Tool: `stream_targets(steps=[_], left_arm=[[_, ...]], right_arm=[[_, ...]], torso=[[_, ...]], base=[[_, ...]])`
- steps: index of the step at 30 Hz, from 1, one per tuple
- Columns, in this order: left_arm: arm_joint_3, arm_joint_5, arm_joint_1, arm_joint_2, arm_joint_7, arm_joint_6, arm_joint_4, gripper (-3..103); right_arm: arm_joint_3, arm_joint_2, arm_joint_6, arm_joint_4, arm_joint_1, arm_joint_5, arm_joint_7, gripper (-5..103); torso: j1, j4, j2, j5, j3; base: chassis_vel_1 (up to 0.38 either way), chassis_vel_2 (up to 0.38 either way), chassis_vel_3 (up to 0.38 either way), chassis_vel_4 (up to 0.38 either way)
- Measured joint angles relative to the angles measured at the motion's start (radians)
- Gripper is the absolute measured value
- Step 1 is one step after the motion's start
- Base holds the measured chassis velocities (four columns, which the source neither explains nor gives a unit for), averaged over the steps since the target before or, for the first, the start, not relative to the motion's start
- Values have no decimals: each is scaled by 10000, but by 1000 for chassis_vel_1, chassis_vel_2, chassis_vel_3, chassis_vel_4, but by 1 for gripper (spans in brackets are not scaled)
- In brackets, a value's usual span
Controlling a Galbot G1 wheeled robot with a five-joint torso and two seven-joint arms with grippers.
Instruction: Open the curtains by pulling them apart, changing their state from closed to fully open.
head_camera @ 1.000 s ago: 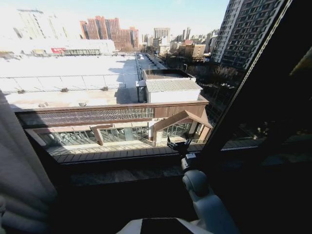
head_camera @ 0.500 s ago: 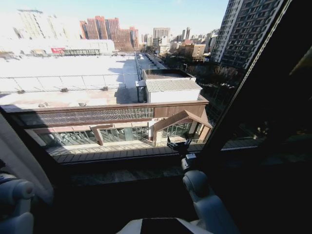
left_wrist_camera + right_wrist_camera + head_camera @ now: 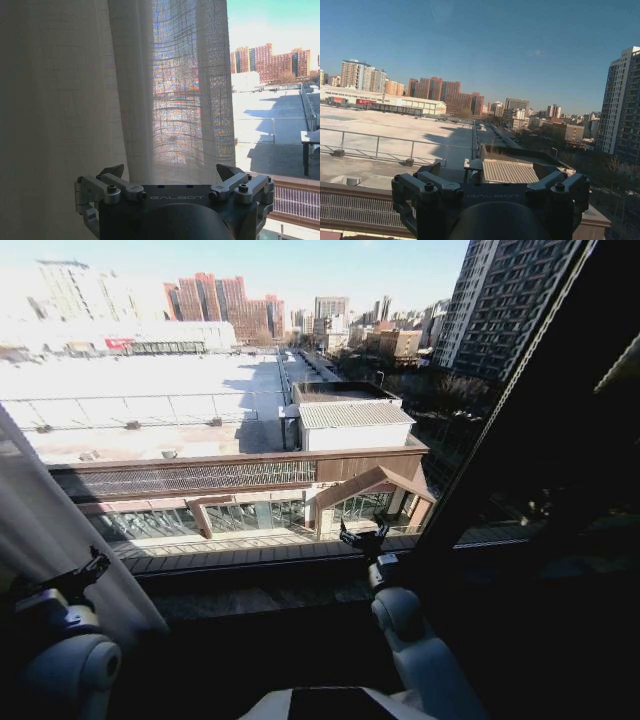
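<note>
Head view: sheer curtain (image 3: 60, 540) bunched at far left, left gripper (image 3: 75, 585) against it; right gripper (image 3: 363, 538) at the sill.

Left wrist: jaws spread wide, empty. Fabric looks light, limp; pinch a pleat edge.

Right wrist: jaws wide, empty.

The left gripper (image 3: 95, 562) now rises into the head view's lower left, fingers spread wide. The curtain (image 3: 60, 540) drapes just ahead of it, reaching further toward the window's middle than half a second ago, its hem beside the fingertips.
</note>
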Motion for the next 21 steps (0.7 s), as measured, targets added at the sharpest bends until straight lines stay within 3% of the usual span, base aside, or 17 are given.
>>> stream_targets(steps=[3, 5, 6, 7, 11, 12, 15, 21], left_arm=[[163, -237, 27, 168, 159, 257, -277, 100], [174, -412, 229, 301, 869, 341, -334, 100], [89, -452, 407, 368, 1641, 273, -336, 100], [89, -452, 407, 368, 1641, 273, -336, 100], [-208, -105, 926, 523, 4665, -1427, -218, 100], [-208, -105, 926, 523, 4665, -1427, -218, 100], [-86, 17, 938, 494, 5417, -1767, -186, 100], [41, 42, 746, 549, 5668, -1747, -208, 100]], right_arm=[[46, -4, 11, -42, -2, 10, 0, 100], [52, 1, 17, -72, 15, 16, 0, 100], [38, 8, 17, -75, 39, 24, 1, 100], [38, 8, 17, -75, 39, 24, 1, 100], [-1, 29, -7, -8, 65, 276, 31, 100], [-1, 29, -7, -8, 65, 276, 31, 100], [116, 27, -16, 9, 42, 355, 43, 100], [282, -1, -13, 5, 25, 391, 44, 100]], torso=[[0, -1, 0, 1, 0], [-1, -2, 0, -1, 0], [-1, 1, 0, -1, 0], [-1, 1, 0, -1, 0], [0, 2, 0, -1, 0], [0, 2, 0, -1, 0], [-1, 1, 0, -3, 0], [0, 0, 0, -2, 0]], base=[[0, 0, 0, 0], [0, 0, 0, 0], [0, 0, 0, 0], [0, 0, 0, 0], [0, 0, 0, 0], [0, 0, 0, 0], [0, 0, 0, 0], [0, 0, 0, 0]])
